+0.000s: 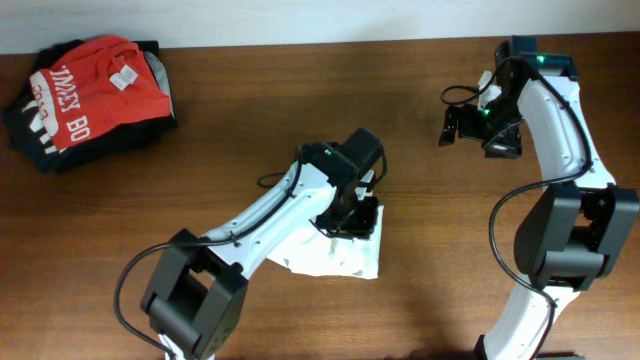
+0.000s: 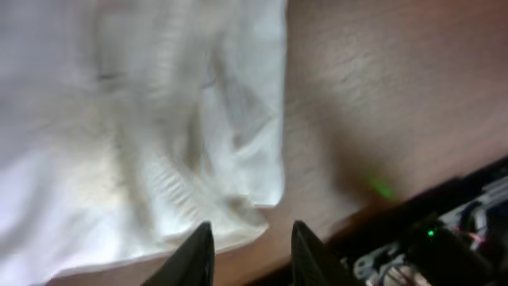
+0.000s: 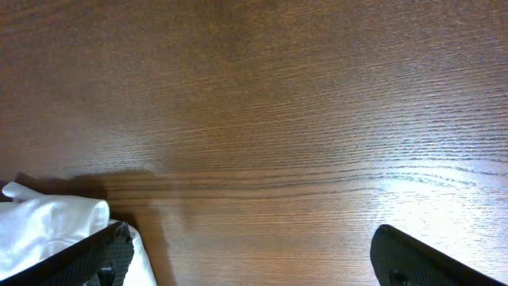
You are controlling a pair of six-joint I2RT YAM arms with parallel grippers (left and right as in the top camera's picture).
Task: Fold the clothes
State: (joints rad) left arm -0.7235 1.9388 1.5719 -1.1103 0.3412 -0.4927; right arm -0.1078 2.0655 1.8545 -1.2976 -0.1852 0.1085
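Left end effector [image 2: 252,238]: fingers spread a little with nothing between them. In the left wrist view the tips sit at the bottom of the frame, right at the lower edge of the T-shirt [image 2: 143,119].
Right end effector [image 3: 252,238]: fingers spread wide and empty, over bare wood. In the overhead view it hangs in the upper right of the frame, well apart from the T-shirt.
T-shirt: a white, rumpled bundle in the lower middle of the overhead frame, partly hidden under the left arm's wrist. Up close we see soft creases and a turned-over edge, not a flat sheet.
Worktop [image 1: 250,110]: brown wood, bare around the bundle.
Other clothes: a red shirt [image 1: 95,80] lying on dark garments [image 1: 25,130] in the upper left corner, well away from both arms.
Step in hand: we judge this is the left arm lining up to grip the near edge of the T-shirt. No tidy fold is visible.
Next move: the fingers should close on one layer of the edge only, since thin cotton drags its neighbours along. We would bring the right arm across to hold the far side, so the cloth can be pulled flat before any fold.
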